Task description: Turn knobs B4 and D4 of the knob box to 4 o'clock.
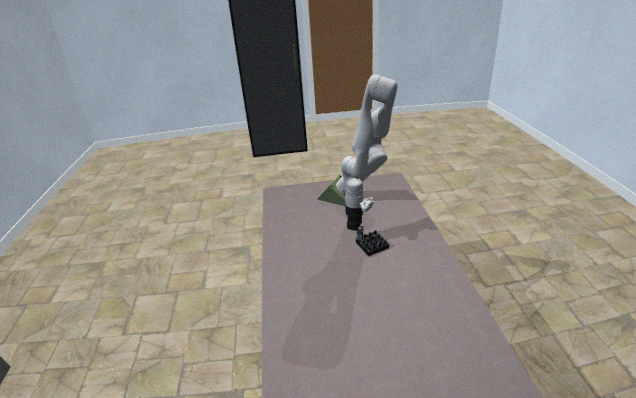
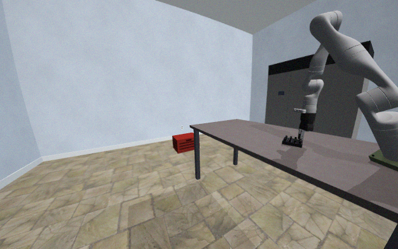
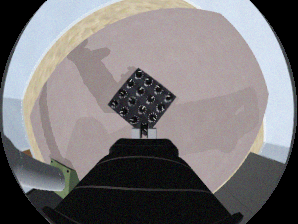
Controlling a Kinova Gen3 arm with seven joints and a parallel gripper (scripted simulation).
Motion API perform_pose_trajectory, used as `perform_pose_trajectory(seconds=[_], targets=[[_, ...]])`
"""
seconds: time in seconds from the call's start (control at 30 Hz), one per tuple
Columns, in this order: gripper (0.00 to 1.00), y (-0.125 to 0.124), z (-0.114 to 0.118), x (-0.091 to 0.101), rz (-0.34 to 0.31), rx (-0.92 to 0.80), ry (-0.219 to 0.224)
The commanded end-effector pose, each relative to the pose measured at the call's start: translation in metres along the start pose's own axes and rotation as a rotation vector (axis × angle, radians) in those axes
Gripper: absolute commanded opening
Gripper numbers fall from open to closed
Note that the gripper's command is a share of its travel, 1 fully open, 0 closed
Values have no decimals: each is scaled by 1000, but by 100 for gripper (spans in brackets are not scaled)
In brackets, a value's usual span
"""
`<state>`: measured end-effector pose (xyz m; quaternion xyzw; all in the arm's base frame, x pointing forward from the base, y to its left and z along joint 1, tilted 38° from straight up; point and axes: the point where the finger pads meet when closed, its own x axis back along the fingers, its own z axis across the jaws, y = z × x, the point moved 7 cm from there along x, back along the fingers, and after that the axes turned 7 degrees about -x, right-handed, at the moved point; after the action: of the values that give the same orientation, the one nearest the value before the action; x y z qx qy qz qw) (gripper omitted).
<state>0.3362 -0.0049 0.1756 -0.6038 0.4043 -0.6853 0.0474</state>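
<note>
The black knob box [image 1: 370, 251] [image 2: 292, 144] [image 3: 133, 110] stands on the table. In the wrist view it looks like a diamond, with four rows of dark knobs with white lines. My gripper [image 1: 360, 238] [image 2: 300, 137] [image 3: 144, 128] points down at one corner of the box. Its two fingers stand a little apart, one on each side of the corner knob [image 3: 144, 128], and it looks shut on that knob. The fingers hide most of this knob, and its line is not readable. The printed names and the socket are too small to make out, and so are the exact knob directions.
The other knobs of the box stand close beside the fingers. The arm's green base plate [image 1: 330, 196] [image 2: 384, 161] [image 3: 72, 182] is at one end of the table [image 1: 305, 250] [image 2: 234, 129]. A red chest [image 2: 184, 142] stands on the floor beyond the table.
</note>
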Motion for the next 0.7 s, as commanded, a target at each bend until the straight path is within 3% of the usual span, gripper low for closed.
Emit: perform_pose_trajectory(seconds=[0.0, 0.67], targets=[[30, -1, -1, 0, -7, -47, 0], [30, -1, -1, 0, -7, -367, 1]])
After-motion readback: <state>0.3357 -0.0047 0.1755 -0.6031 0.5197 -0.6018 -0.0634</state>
